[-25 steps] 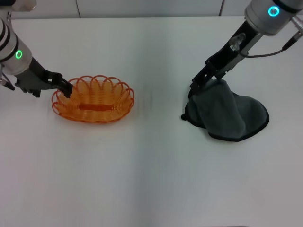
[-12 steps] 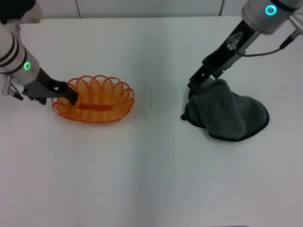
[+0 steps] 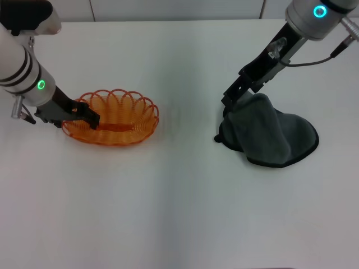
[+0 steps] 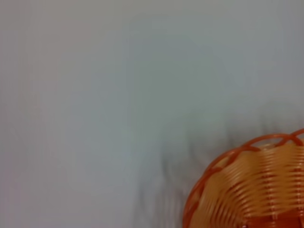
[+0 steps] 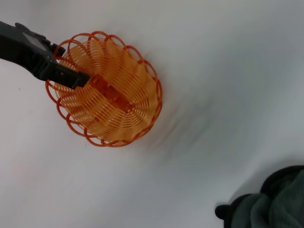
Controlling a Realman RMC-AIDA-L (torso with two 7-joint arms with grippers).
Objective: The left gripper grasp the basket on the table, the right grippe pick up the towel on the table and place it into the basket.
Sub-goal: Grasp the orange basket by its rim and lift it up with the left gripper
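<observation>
Left end effector open at basket rim | right end effector open over towel; towel partly on worktop, not yet basketed

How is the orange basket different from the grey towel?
The basket is bright orange and closely woven, with loops along the rim; the towel is dark grey-green, soft cloth. The basket stands as a firm oval bowl, while the towel lies in a rumpled heap with one part lifted. The left claw reaches over the basket's rim; the right claw is at the towel's raised edge. Both rest on the white table and look about the same size.
</observation>
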